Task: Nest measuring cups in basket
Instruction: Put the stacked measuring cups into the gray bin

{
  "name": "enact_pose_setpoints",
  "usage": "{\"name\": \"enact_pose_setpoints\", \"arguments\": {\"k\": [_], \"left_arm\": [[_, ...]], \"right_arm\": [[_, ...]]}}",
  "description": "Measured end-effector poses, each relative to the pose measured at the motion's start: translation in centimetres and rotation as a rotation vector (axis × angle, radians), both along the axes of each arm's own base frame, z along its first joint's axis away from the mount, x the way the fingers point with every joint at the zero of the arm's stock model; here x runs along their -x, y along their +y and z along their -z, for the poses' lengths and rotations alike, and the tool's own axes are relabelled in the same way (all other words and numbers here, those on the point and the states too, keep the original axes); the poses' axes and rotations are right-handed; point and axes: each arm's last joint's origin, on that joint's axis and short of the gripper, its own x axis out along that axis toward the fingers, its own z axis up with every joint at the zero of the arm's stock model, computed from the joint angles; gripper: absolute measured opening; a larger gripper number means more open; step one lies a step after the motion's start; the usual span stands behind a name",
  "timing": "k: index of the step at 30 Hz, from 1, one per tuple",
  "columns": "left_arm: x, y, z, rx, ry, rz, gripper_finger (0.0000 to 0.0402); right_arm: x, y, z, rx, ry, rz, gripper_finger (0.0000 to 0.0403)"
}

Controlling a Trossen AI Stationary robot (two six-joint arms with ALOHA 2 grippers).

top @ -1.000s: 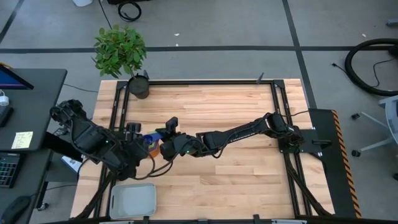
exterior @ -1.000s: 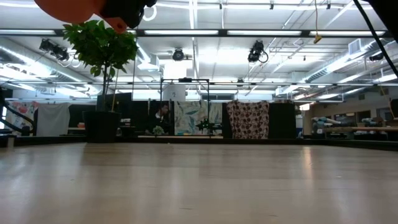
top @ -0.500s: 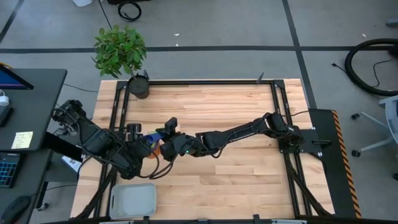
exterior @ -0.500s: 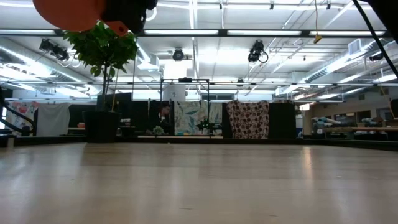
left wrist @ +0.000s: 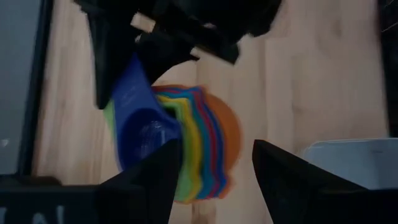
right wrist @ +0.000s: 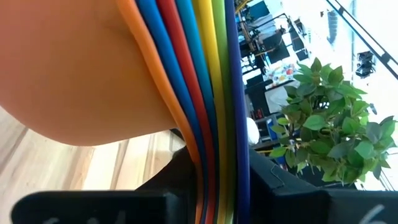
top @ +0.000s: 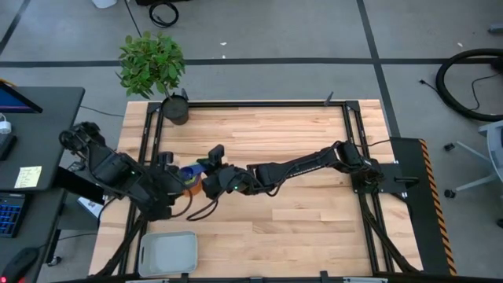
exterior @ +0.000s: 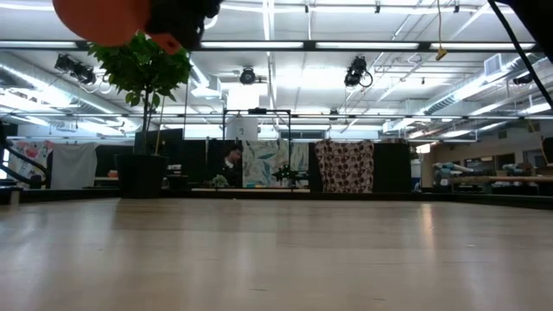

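The measuring cups (top: 189, 178) are nested in one stack, dark blue innermost and orange outermost (left wrist: 186, 146). They hang near the table's left side. My right gripper (top: 206, 182) reaches in from the right and is shut on them. In the low view the orange cup (exterior: 99, 19) shows high up. My left gripper (left wrist: 214, 180) is open beside the stack on its left, fingers apart, touching nothing. The light grey basket (top: 167, 253) rests flat at the table's near left corner. My right gripper pinches the stacked handles (right wrist: 214, 124) of the nested cups between its two fingers (right wrist: 180, 177), coming level from the table's right. All the coloured layers lie together in the hold. The bowls stick out beyond the fingers, and the stack is lifted clear of the table.
A dark round plant pot (top: 175, 110) with a leafy plant (top: 151, 63) stands at the far left corner. Black frame rails (top: 355, 149) run along the table's left and right sides. Bare wood (top: 283, 220) lies to the right of the basket.
My left arm has drawn back a little toward the table's left and far side, its fingers staying apart. My right gripper has kept its hold, and in the low view the orange cup has sunk slightly.
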Motion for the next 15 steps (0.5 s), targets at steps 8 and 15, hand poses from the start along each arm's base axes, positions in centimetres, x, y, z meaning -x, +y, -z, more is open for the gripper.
{"name": "enact_pose_setpoints", "arguments": {"k": [8,15], "left_arm": [[-0.19,-0.2,0.23,-0.014,0.022,0.028,0.0206],[-0.26,0.0,0.16,-0.091,-0.016,0.023,0.0206]], "right_arm": [[-0.05,-0.46,-0.02,0.006,0.003,0.011,0.0085],[-0.06,-0.48,-0.01,0.007,0.005,0.011,0.0085]]}}
